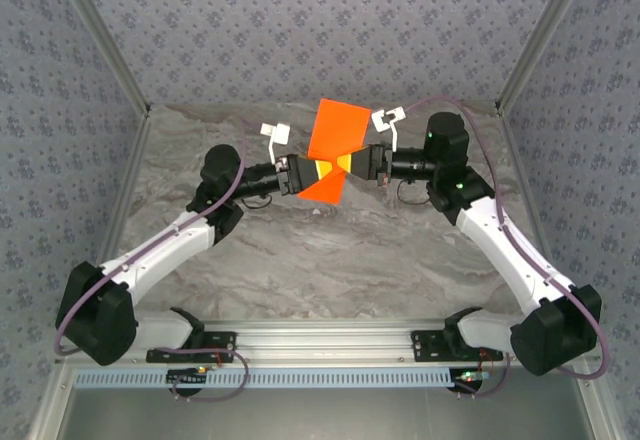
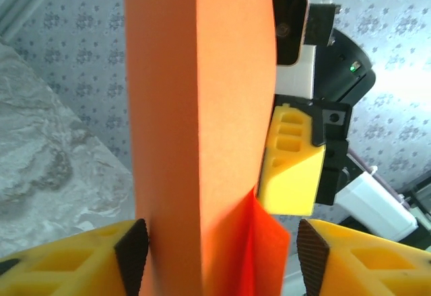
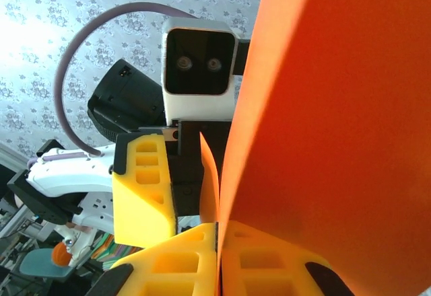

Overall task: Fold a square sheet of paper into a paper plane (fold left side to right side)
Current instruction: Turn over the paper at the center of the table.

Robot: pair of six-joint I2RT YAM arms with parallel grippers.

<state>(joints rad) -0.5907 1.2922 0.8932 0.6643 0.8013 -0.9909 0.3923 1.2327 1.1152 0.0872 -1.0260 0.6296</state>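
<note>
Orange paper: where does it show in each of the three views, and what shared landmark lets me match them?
Top external: the orange paper sits just above the picture's centre.
Left wrist: it is a tall upright band through the middle, running from top edge to bottom edge.
Right wrist: it covers the right half, curving down to bottom centre.
Shared landmark: the floral wallpaper lies behind it in all three.

Blue-grey flowered walls point(image 1: 300, 20) are enclosing a grey marbled desk point(image 1: 330, 260), and bright light point(image 3: 27, 33) is washing over one wall.
</note>
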